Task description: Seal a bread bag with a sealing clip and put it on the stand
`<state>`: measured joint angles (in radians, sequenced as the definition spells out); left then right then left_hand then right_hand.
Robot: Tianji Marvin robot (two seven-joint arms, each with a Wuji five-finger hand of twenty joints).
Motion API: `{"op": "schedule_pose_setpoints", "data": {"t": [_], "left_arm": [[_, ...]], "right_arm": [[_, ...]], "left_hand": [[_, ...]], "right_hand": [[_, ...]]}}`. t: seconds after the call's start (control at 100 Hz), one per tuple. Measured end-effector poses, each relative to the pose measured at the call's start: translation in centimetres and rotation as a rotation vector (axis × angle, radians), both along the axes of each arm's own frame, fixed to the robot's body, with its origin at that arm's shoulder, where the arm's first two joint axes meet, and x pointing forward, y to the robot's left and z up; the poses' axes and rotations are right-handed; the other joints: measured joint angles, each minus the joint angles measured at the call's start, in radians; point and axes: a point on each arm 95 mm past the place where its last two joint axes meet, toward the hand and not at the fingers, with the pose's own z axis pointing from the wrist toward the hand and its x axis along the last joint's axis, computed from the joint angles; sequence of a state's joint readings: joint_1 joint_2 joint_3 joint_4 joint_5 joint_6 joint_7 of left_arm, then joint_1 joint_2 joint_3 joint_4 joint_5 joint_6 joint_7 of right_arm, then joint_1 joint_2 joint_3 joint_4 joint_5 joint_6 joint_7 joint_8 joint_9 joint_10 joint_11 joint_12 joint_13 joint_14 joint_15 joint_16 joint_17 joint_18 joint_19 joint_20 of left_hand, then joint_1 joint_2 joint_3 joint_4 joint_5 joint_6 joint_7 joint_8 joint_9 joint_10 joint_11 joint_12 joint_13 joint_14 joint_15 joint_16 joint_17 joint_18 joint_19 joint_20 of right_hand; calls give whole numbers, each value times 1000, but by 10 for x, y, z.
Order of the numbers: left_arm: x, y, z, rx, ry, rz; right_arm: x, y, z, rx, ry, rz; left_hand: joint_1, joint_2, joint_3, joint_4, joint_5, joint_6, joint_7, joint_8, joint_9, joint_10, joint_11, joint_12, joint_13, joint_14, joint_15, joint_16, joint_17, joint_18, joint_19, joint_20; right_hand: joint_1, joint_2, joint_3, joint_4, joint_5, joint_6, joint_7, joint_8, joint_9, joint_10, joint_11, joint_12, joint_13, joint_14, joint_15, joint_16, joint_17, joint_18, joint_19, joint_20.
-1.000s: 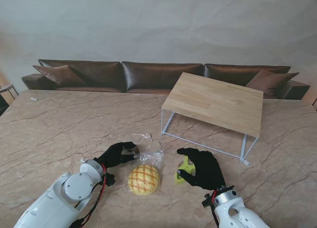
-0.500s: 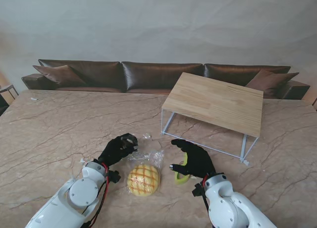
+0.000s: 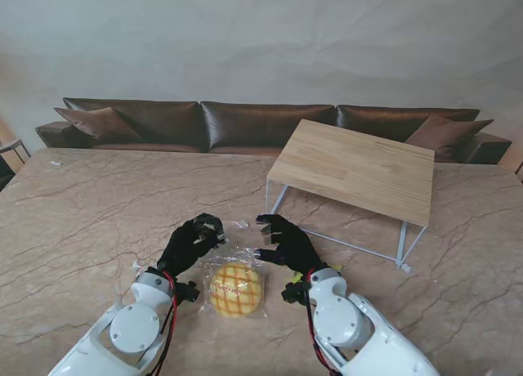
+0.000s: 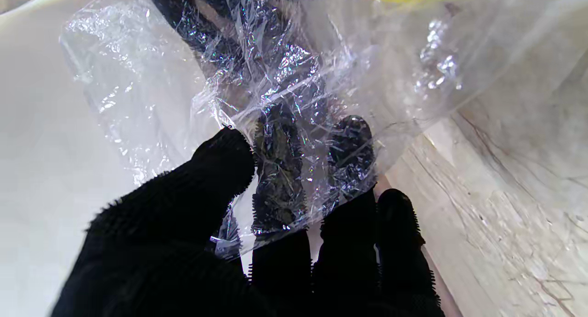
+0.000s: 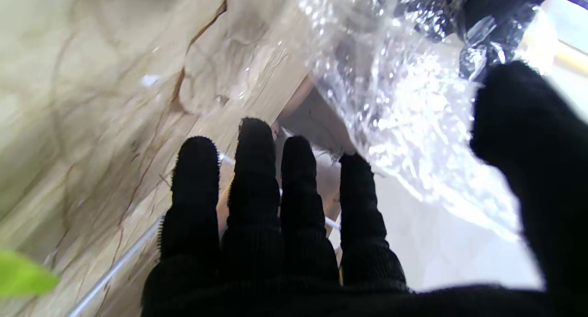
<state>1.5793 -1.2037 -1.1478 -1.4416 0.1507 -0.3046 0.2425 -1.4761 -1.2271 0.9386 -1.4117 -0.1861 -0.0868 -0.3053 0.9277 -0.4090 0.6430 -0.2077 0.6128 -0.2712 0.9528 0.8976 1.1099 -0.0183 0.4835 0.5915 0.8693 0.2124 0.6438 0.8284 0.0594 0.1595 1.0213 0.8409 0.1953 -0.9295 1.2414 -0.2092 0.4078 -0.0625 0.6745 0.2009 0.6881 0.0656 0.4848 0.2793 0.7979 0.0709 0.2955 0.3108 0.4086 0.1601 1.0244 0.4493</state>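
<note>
- Lying nearest to me on the veined beige marble table (image 3: pixel 90 204), the round golden bun (image 3: pixel 236 288) sits inside its clear crinkled plastic bread bag (image 3: pixel 235 266), between the two white arms.
- The black-gloved left hand (image 3: pixel 193 239) pinches the bag's loose open end; in the left wrist view its thumb (image 4: pixel 216 165) and fingers (image 4: pixel 280 170) close on the film (image 4: pixel 275 78), clamped on the bag.
- The black-gloved right hand (image 3: pixel 282 241) reaches in from the right; the right wrist view shows its four fingers (image 5: pixel 257 179) straight and its thumb (image 5: pixel 519 115) apart, with film (image 5: pixel 404 101) just beside them; whether it touches the film I cannot tell.
- A sliver of yellow-green clip (image 5: pixel 23 278) shows blurred at that wrist view's edge; the right arm mostly hides it in the stand's view.
- Farther off, to the right, stands the light wooden-topped stand (image 3: pixel 355 170) on thin white wire legs, well apart from the bag.
- Beyond the table's far edge runs a dark brown leather sofa (image 3: pixel 261 124) with cushions.
</note>
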Motion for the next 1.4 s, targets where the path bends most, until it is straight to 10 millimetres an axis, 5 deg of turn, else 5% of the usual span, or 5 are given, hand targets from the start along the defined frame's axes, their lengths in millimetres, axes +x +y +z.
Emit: {"op": "schedule_pose_setpoints", "data": {"t": [0.21, 0.35, 0.97, 1.26, 1.4], "left_arm": [[-4, -3, 2, -36, 0, 9], [-6, -3, 6, -42, -6, 8], [0, 15, 4, -79, -9, -46], [7, 37, 9, -191, 62, -80], [13, 46, 18, -128, 106, -6]], "right_arm": [[7, 20, -8, 93, -37, -23], [15, 26, -8, 311, -62, -80], [17, 22, 3, 396, -117, -46], [8, 17, 9, 209, -296, -25], [5, 16, 9, 176, -346, -33]], "left_hand": [[-1, 0, 13, -1, 0, 0, -1, 13, 12, 0, 0, -14, 11, 4, 0, 0, 1, 0, 2, 0], [-1, 0, 15, -1, 0, -1, -1, 21, 12, 2, 1, -32, 11, 4, 0, 0, 5, 0, 2, 0], [-92, -76, 218, 5, 179, 71, -211, -595, -119, 25, -159, -172, -35, -8, -189, -223, 73, 65, -16, -99], [-618, 256, 134, 324, -14, 181, -496, -585, -487, 49, -230, -310, -310, 6, -379, -345, -56, 130, -293, -176], [-638, 307, -184, 326, -9, 214, -520, -585, -487, 69, -231, -310, -314, 19, -380, -345, -60, 146, -314, -162]], "right_hand": [[181, 69, 9, 10, 236, -191, 103, 68, 349, -64, 24, 1, 268, -1, 128, 83, 184, 32, 201, 132], [302, 93, 31, -89, 447, -263, 335, -181, 632, -76, 38, -60, 471, 3, 299, 88, 394, 33, 384, 49], [513, 101, 27, -87, 626, -373, 249, 45, 539, 20, 262, 320, 479, 87, 763, 433, 423, 115, 486, 47], [514, 119, 25, -85, 738, -397, 262, 179, 529, 25, 268, 386, 478, 88, 848, 529, 416, 134, 498, 133], [514, 119, 25, -85, 774, -399, 282, 231, 529, 25, 268, 394, 478, 88, 857, 541, 410, 135, 498, 146]]}}
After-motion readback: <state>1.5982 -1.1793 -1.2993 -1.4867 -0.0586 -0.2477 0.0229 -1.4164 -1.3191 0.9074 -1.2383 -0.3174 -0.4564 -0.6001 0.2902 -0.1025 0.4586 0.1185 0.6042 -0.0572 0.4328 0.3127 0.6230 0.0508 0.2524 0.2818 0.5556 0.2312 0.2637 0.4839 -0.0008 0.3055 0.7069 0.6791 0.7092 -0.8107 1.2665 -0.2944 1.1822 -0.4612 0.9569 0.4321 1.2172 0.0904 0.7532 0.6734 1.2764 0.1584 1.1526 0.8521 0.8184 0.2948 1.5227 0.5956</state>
